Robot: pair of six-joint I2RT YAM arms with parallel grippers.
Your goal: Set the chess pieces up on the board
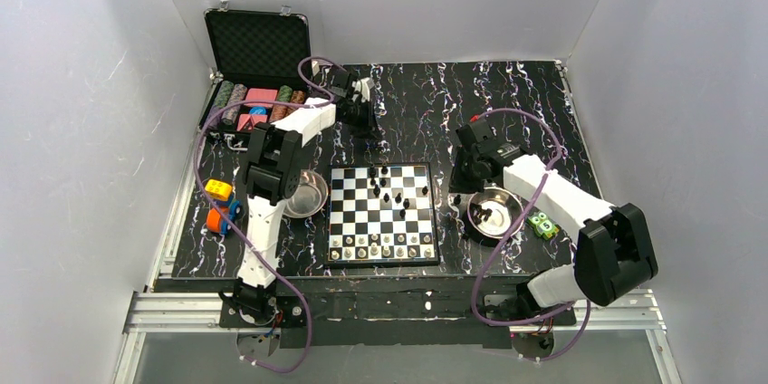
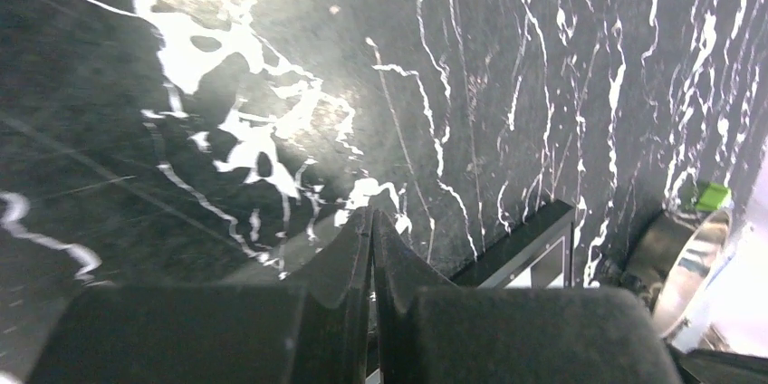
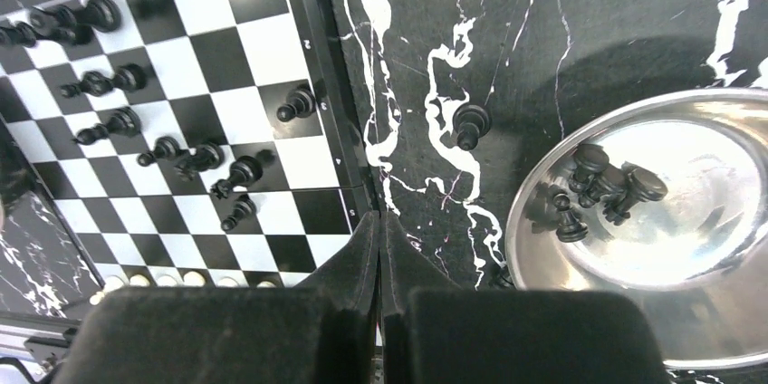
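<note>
Left gripper (image 2: pixel 371 219): my fingers are pressed together with nothing between them. It hangs over bare black marbled table (image 2: pixel 507 85), past the far edge of the board (image 1: pixel 358 213).

Right gripper (image 3: pixel 380 224): likewise closed tight and empty. It sits over the table just off the board's right rim, between the board and the steel bowl (image 3: pixel 715 176).

Board lies flat mid-table, between my two arms. Black chess pieces (image 3: pixel 195 159) are scattered loose over its far and middle squares, mostly toward the right side, in no row. The pale pieces (image 1: pixel 380 251) are lined up along the near edge.

One black pawn (image 3: pixel 471 121) is off the board, on the table between the rim and the bowl. A small cluster of black pieces (image 3: pixel 602 187) is in the bowl.

Second steel bowl (image 1: pixel 312 196) is left of the board, by my left arm. Open black case (image 1: pixel 258 44) with poker chips (image 1: pixel 237 94) sits at the far left corner.
</note>
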